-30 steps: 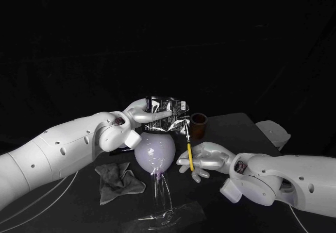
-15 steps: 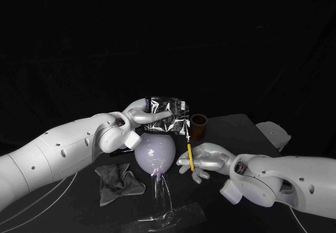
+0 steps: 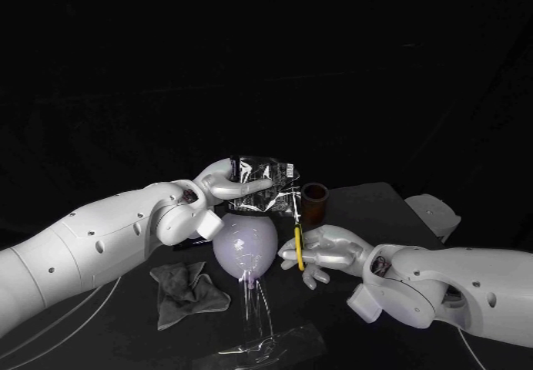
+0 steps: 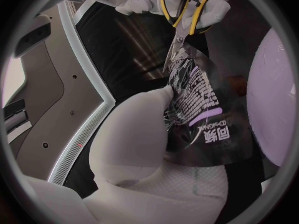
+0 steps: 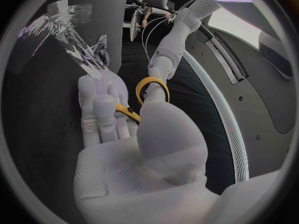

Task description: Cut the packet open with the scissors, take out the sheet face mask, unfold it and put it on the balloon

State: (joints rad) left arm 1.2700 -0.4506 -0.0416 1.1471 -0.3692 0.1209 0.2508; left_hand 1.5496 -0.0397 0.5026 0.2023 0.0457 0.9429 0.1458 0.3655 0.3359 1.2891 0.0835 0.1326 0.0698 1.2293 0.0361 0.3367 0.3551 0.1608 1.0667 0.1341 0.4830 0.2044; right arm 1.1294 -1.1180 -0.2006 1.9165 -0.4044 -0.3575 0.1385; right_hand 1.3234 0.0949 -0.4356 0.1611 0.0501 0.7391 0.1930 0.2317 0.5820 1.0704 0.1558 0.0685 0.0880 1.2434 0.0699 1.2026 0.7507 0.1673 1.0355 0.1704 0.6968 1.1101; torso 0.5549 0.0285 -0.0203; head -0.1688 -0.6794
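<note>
1. While the left hand [image 3: 228, 181] holds a shiny dark packet [image 3: 264, 183] up above the black counter [image 3: 372, 202], its fingers [image 4: 146, 114] are closed on the packet's side nearer that arm, with one lying across the front.
2. White print covers the packet's face. It hangs roughly upright, just over the top of a pale lilac balloon [image 3: 246, 239].
3. The right hand [image 3: 330, 250] grips a pair of yellow-handled scissors [image 3: 298, 240]. Its fingers [image 5: 99, 109] are curled through and around the handle loops, holding them firmly.
4. The scissor blades point upward, close together. Their tips meet the packet's lower edge at the corner nearer the right hand.
5. The balloon sits between the two hands, with its narrow end pointing down. It is held by clear plastic tape stuck to the counter.
6. A brown cylinder [image 3: 316, 202] stands upright on the counter behind the scissors, just beside the packet.
7. A crumpled grey cloth [image 3: 186, 291] lies on the counter below the left arm, near the tape.
</note>
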